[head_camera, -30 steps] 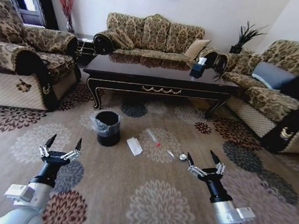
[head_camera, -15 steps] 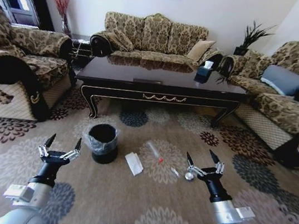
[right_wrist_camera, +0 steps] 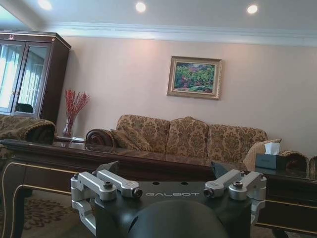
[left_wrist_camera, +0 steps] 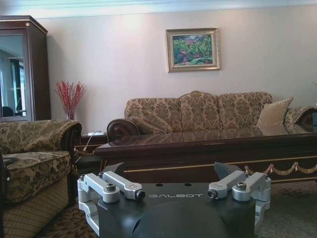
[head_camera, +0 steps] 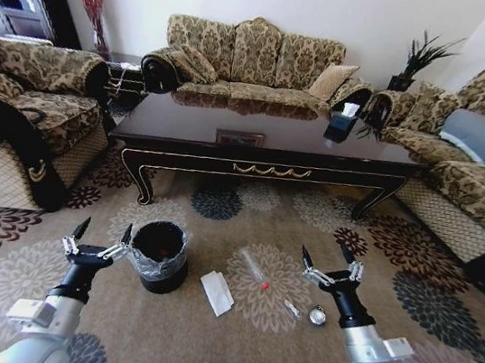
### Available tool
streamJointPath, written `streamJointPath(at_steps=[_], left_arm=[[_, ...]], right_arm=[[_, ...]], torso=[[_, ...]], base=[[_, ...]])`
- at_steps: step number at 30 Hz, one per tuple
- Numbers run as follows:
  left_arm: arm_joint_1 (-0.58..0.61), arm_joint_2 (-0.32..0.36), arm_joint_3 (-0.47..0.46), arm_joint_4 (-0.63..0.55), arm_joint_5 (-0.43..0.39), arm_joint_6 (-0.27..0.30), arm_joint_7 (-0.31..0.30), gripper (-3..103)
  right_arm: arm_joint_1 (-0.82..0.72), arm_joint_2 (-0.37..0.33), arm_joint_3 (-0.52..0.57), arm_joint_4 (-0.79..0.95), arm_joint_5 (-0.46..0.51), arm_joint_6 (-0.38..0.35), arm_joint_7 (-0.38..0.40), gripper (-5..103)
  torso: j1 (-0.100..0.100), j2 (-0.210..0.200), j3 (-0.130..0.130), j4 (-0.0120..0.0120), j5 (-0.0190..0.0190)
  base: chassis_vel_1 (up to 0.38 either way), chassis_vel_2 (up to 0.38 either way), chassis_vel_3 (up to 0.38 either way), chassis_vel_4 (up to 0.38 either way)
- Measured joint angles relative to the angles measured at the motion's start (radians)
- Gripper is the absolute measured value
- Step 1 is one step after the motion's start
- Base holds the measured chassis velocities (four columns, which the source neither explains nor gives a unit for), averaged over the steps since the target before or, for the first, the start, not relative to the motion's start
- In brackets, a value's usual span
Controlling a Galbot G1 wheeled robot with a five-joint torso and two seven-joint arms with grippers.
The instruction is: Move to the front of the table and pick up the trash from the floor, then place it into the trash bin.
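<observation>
While we face the table point(head_camera: 257, 143) at upper centre: trash bin point(head_camera: 159, 254) left of centre; trash, a white wrapper point(head_camera: 217, 292) and red-tipped tube point(head_camera: 254, 269), mid-frame on carpet; left gripper point(head_camera: 99, 238) and right gripper point(head_camera: 329, 263) in the lower corners, fingers spread, empty

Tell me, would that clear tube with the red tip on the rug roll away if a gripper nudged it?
Probably a little. The tube looks thin and round, so a sideways nudge could roll it, though the carpet should slow it. It seems light and smooth, so open fingers like the right gripper has might let it slip.
</observation>
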Motion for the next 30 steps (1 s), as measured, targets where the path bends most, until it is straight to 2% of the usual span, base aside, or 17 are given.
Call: streamJointPath(at_steps=[16,25,28,30], left_arm=[[-0.002,-0.003,0.001,0.004,0.007,-0.003,-0.001,100],[-0.003,-0.004,0.003,0.004,0.006,0.014,-0.035,100],[-0.018,-0.004,0.003,0.001,-0.004,0.040,-0.066,100],[-0.056,0.001,0.000,-0.004,-0.068,0.122,-0.145,100]], right_arm=[[0.003,0.008,0.000,-0.007,-0.038,-0.018,0.012,100],[0.008,0.010,-0.008,-0.005,-0.030,-0.008,0.036,100],[0.011,0.009,-0.008,-0.007,-0.028,0.000,0.036,100],[0.010,0.010,-0.008,-0.008,-0.034,0.003,0.036,100]], torso=[[0.000,0.000,0.000,0.0001,-0.0001],[0.001,0.000,0.000,0.0001,-0.0002],[0.001,0.000,0.001,0.0002,-0.0002],[0.001,0.000,0.001,0.0003,-0.0003]], base=[[0.000,0.000,0.000,0.000],[-0.076,0.086,0.081,-0.091],[-0.073,0.078,0.065,-0.058],[0.000,0.000,0.000,0.000]])
